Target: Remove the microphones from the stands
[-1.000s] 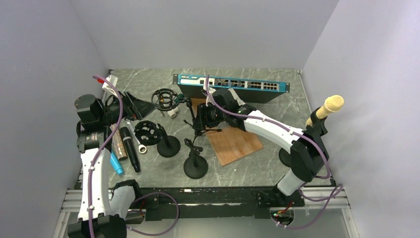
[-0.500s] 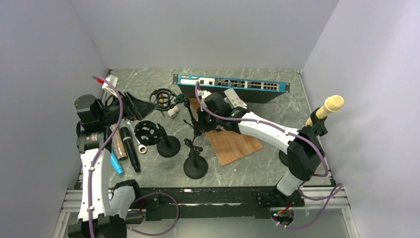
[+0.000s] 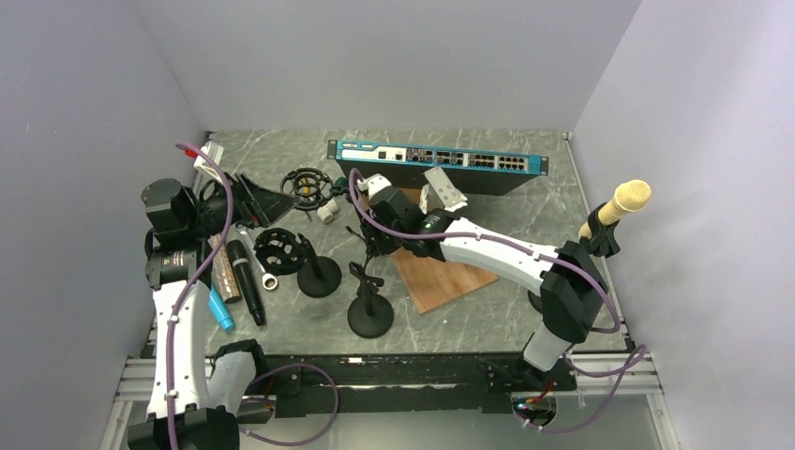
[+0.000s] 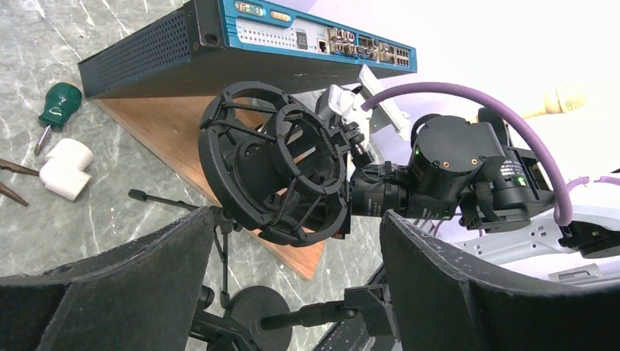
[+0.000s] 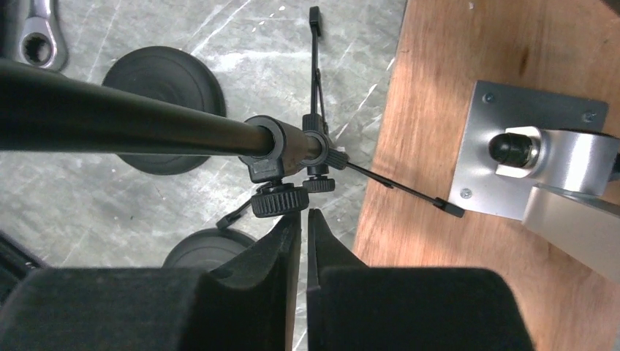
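The microphone (image 3: 624,201), cream-headed, sits tilted in the clip of its stand (image 3: 600,239) at the far right, and shows faintly in the left wrist view as the microphone (image 4: 569,98). My right gripper (image 3: 375,242) is far from it at mid-table. It is shut with nothing between its fingers (image 5: 305,216), tips just under the knurled knob (image 5: 280,199) of a black tripod stand (image 5: 146,121). My left gripper (image 3: 272,199) stands open (image 4: 292,292) at the back left, facing a black shock mount (image 4: 274,172) and touching nothing.
A blue-fronted network switch (image 3: 436,164) lies along the back. A wooden board (image 3: 450,272) and a metal bracket (image 5: 537,157) lie mid-table. Round-base stands (image 3: 368,314), another shock mount (image 3: 281,251), a black microphone lying flat (image 3: 246,279), a wrench (image 3: 262,267) and a blue marker (image 3: 221,309) crowd the left.
My right gripper has shut and has turned in place at the tripod stand. The left arm has not moved.
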Robot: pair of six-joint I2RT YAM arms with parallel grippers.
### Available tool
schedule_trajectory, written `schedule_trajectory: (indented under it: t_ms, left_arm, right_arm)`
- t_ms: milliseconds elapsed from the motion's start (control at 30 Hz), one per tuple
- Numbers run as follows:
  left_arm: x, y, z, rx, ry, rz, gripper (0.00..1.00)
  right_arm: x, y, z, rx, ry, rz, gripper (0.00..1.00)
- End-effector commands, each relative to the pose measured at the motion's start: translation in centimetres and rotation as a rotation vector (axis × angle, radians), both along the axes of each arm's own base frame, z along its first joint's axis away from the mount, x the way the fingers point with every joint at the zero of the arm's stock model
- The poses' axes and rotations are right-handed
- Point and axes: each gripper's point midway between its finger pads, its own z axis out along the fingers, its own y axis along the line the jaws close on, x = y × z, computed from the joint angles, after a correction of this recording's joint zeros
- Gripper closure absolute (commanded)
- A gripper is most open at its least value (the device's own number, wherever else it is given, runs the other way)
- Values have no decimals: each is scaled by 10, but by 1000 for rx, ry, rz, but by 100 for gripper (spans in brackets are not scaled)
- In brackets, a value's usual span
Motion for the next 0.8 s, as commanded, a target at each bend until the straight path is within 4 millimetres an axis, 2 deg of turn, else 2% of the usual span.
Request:
schedule_trajectory:
  t_ms: [0,100,333,467,600,767]
  left_arm:
    - [-1,-3,11,12,-52,-25,13]
    - [2,-3,12,1,-44,-23,13]
    - [8,2,4,13,-7,19,13]
    - [8,2,0,-1,11,31,13]
    - [12,4,1,-5,21,40,13]
    - [16,7,1,15,31,61,12]
  right_arm:
    - [4,8,36,135,18,-3,82]
    - [6,7,42,203,51,-14,69]
    - [4,9,50,246,75,4,52]
    - [2,10,49,280,107,24,49]
    - [-7,24,50,353,153,69,47]
    - [6,27,47,355,138,16,48]
